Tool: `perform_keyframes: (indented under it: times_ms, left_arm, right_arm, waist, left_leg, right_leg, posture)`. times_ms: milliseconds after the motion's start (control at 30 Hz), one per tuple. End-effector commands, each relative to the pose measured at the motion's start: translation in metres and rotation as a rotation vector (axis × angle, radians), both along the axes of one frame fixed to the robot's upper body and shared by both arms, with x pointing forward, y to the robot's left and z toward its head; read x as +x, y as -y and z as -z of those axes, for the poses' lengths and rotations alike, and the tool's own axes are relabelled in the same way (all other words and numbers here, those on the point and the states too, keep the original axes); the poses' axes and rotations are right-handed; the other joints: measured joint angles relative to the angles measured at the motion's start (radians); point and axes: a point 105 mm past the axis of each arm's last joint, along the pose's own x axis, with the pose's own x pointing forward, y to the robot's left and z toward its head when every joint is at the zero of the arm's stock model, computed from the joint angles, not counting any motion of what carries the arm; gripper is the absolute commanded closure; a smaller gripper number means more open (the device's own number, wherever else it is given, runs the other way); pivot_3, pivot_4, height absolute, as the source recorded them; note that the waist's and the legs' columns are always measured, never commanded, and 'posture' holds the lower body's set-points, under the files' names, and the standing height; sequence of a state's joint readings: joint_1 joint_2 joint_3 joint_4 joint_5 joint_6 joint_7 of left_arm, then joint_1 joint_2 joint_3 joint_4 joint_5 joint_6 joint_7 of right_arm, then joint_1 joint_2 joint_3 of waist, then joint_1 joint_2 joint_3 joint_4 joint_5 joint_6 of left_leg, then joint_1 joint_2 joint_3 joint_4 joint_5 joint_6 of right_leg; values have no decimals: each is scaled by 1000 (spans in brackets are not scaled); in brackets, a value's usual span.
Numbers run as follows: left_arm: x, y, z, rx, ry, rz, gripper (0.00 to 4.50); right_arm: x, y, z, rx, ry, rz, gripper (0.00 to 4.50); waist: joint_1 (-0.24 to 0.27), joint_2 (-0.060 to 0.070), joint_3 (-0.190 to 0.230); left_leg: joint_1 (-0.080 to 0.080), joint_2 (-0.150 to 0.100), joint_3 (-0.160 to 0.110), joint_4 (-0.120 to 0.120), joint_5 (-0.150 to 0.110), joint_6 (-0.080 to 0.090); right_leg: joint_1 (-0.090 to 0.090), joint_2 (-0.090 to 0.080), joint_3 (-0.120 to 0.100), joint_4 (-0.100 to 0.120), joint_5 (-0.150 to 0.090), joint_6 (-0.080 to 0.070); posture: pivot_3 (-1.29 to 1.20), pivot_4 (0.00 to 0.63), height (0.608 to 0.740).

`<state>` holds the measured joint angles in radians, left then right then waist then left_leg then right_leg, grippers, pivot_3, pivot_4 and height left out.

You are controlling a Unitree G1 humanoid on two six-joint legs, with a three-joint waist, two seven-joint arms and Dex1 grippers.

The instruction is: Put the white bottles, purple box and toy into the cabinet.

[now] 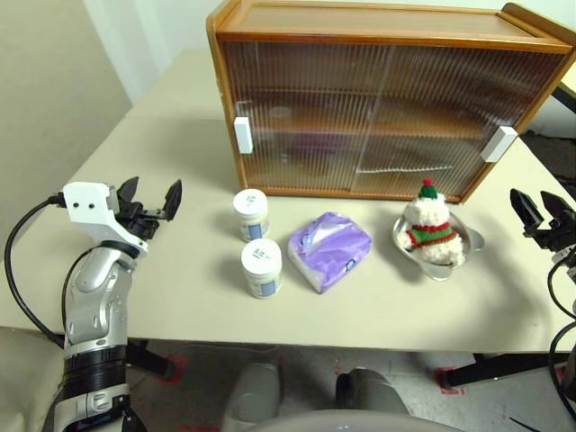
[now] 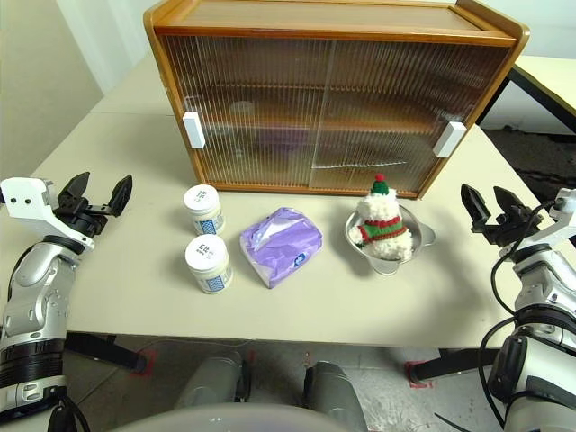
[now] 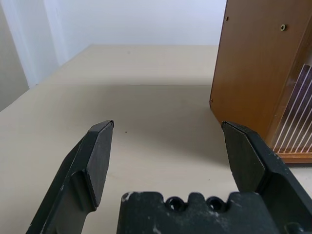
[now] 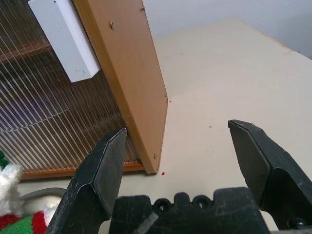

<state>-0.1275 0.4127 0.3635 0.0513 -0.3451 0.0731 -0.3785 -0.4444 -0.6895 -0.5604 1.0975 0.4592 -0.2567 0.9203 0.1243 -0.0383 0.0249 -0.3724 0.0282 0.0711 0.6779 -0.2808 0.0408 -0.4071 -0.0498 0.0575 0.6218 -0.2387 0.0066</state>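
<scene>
Two white bottles stand on the beige table, one [image 1: 250,214] behind the other [image 1: 261,267]. Right of them lies the lilac purple box [image 1: 329,248]. Further right the white plush toy [image 1: 431,226] with its red-and-green scarf and hat sits in a shiny metal bowl [image 1: 470,243]. Behind them all stands the wooden cabinet [image 1: 378,99], both ribbed sliding doors drawn across, with white handles at the left [image 1: 243,135] and right [image 1: 499,144]. My left gripper [image 1: 150,200] hovers open left of the bottles, holding nothing. My right gripper [image 2: 493,205] is open and empty right of the bowl, near the cabinet's right corner [image 4: 141,105].
The table's front edge [image 1: 297,346] runs just below the objects. Open tabletop [image 1: 171,117] stretches left of the cabinet. Dim shapes show through the cabinet's ribbed doors. A second table [image 2: 549,76] stands at the far right.
</scene>
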Motion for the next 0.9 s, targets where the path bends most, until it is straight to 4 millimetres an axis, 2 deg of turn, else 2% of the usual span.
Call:
perform_keyframes:
  times_ms: [33, 167, 300, 367, 433, 467, 533, 600, 700, 867, 900]
  left_arm:
    - [3, 1, 1, 6, 5, 6, 0]
    - [0, 0, -7, 64, 29, 44, 0]
    - [6, 0, -16, 8, 56, 66, 0]
    - [12, 2, -22, -2, 70, 85, 0]
    - [19, 10, -29, 14, 82, 130, 0]
    - [23, 14, -32, 23, 87, 152, 169]
    - [32, 28, -42, 50, 94, 221, 601]
    - [41, 44, -47, 61, 89, 289, 1284]
    - [53, 60, -51, 76, 73, 350, 2543]
    - [67, 82, -48, 91, 45, 401, 4454]
    - [68, 85, -47, 94, 42, 406, 4454]
  right_arm:
    - [-1, -3, -9, -24, 16, -51, 17]
    - [1, -46, -10, 2, 20, -361, 17]
    - [-11, -68, -9, -8, 22, -502, 17]
    - [-17, -75, -16, -14, 51, -539, 17]
    - [-25, -83, -22, -21, 68, -584, 17]
    - [-29, -89, -25, -27, 70, -612, 4]
    - [-39, -104, -32, -44, 75, -671, 0]
    - [-47, -119, -39, -53, 87, -716, 0]
    - [-54, -138, -46, -52, 104, -749, 0]
    - [-53, -160, -50, -57, 121, -792, 0]
    - [-51, -163, -51, -59, 126, -797, 0]
  waist:
    - [1, 0, 0]
    - [2, 0, 0]
    - [5, -1, 1]
    - [10, 1, 2]
    - [10, 2, 2]
    - [9, 2, 2]
    - [2, 2, 2]
    - [-3, 2, 2]
    - [-23, 2, 2]
    - [-62, 2, 2]
    - [-65, 1, 2]
  left_leg:
    - [0, 0, 0, 0, 0, 0]
    - [0, 0, 0, 0, 0, 1]
    - [0, 1, -1, 0, 0, 0]
    - [-1, 1, -1, 0, -2, -3]
    - [-2, 0, -1, 0, -2, -3]
    - [-2, 0, -1, 0, -2, -3]
    - [-2, 0, -1, 0, -2, -3]
    - [-2, 1, -1, 0, -2, -3]
    - [-2, 0, 0, 0, -2, -3]
    - [0, -1, 1, 1, 1, 1]
    - [0, -1, 1, 2, 1, 1]
  right_leg:
    - [0, 0, 0, 0, 0, 0]
    - [0, 0, 0, 0, 0, 0]
    - [0, 0, -2, 0, 0, 0]
    - [0, -2, -2, 1, 0, 0]
    - [-1, -3, -4, 1, 0, 0]
    - [-1, -3, -4, 1, 0, 0]
    - [-1, -2, -4, 1, 0, 0]
    - [-1, -1, -4, 1, 0, 0]
    - [-1, 3, -4, 2, 0, 1]
    - [0, 6, -2, 3, -1, 3]
    - [0, 6, -1, 3, -1, 3]
  posture:
    - [243, 16, 740]
    - [244, 15, 740]
    - [198, 20, 740]
    - [170, 16, 740]
    - [152, 14, 740]
    - [142, 15, 740]
    - [108, 19, 740]
    - [88, 22, 740]
    - [72, 14, 740]
    - [37, 0, 740]
    - [37, 0, 740]
